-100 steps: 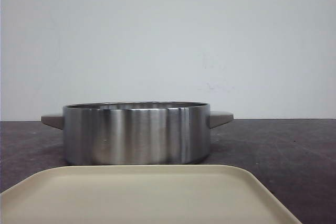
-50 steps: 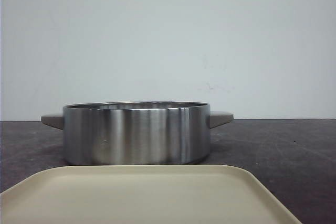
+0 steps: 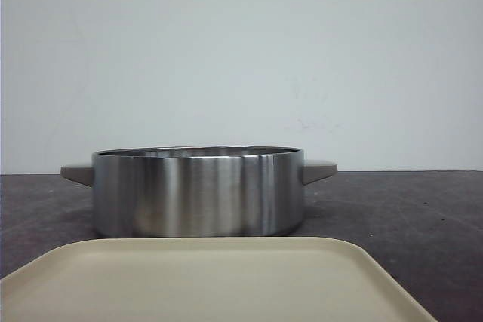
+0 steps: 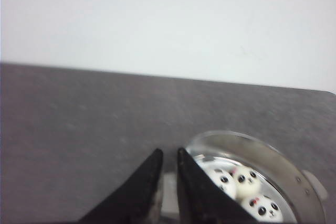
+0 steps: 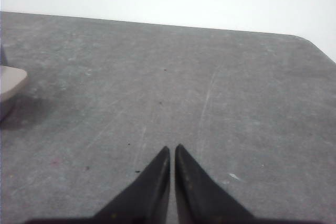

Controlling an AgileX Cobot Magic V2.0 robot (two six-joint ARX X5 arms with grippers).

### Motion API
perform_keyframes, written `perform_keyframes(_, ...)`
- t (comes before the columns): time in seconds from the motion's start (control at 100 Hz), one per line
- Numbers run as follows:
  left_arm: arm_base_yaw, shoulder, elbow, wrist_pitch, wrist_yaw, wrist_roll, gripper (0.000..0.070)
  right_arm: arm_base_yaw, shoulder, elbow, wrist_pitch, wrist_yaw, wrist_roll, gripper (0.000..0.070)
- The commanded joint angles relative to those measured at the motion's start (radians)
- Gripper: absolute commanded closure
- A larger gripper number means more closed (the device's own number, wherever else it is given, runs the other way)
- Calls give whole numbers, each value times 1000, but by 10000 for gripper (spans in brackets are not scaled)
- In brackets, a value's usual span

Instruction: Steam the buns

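Note:
Three white panda-faced buns (image 4: pixel 247 180) lie close together inside the round steel pot (image 3: pixel 198 191), and they show only in the left wrist view. In the front view the pot's wall hides them. My left gripper (image 4: pixel 169 155) hangs over the table at the pot's (image 4: pixel 262 150) left side, its fingers a narrow gap apart. A pale grey pot handle (image 4: pixel 168 192) shows through that gap. Neither gripper appears in the front view. My right gripper (image 5: pixel 172 149) is shut and empty over bare table.
A beige tray (image 3: pixel 211 280) lies at the near edge, in front of the pot. The pot's two grey handles (image 3: pixel 318 170) stick out sideways, and one handle (image 5: pixel 10 83) shows at the edge of the right wrist view. A white wall stands behind the dark table (image 3: pixel 400 209).
The pot has shifted a few pixels to the right in the front view. The tray has not moved.

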Motion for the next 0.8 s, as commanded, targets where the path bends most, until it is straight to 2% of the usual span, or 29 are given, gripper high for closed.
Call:
perform_keyframes(0.0,51,-52,-116,133,69,-48,700,0,-2,-4,9,1,10,691)
perform_keyframes(0.13,109,-186,-330,311,72,-51,700,-1,-2,-4,9,1,10,691)
perform_keyframes(0.25,143,-288,-476,375,32,-43,700,0,-2,-4,9,2,10,691)
perform_keyframes(0.43,184,-374,-595,358,-17,-72,700,0,-2,-4,9,1,10,691)
perform_keyframes(0.66,203,-390,-594,194,-138,-55,700,0,-2,-4,9,1,10,691)
perform_keyframes(0.79,200,-390,-594,156,-153,-7,700,0,-2,-4,9,2,10,691)
